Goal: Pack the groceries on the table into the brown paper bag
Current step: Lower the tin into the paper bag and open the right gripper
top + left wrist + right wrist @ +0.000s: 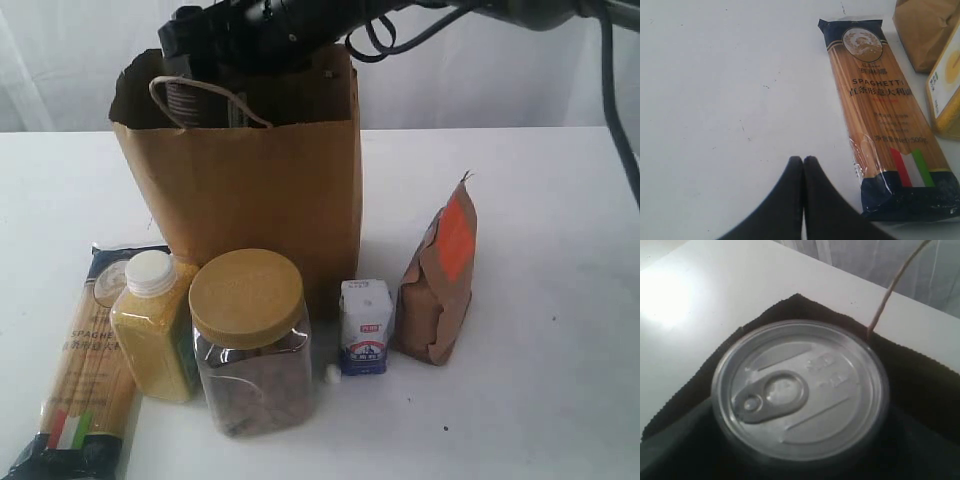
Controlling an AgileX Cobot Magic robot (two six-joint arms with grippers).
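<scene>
Standing here watching the packing, so here's how it looks. The dark can (800, 390) is hanging right in the mouth of the bag (250, 190), lid about level with the rim. I can't see the fingers of the right pincer (186, 70). Nothing's under the can up there though, so I'd say it's clamped round it with the jaws spread wide. Hard, smooth, round thing with a bit of weight, I'd guess. It looks slippery, so a grip across the body under the lid seems safest, and the bag's thin walls will give if it bumps them.

The left pincer (803, 160) is pinched fully closed on nothing, hovering over bare table (540, 380) beside the spaghetti (880, 125). The spaghetti lies flat out front of the bag on that arm's side. Probably the fussy one: long, brittle, slick film, flush with the table. I'd take it mid-length across the narrow width.

Right in front of the bag:
- bottle (155, 330): stiff, likely heavy with grain, grab the body
- tan jar (250, 345): wide, may stretch the jaws
- carton (364, 328): light, crushable, go gentle

The pouch (440, 285) stands at the bag's other front corner. It looks soft and crinkly, so pinch it near the folded top.
</scene>
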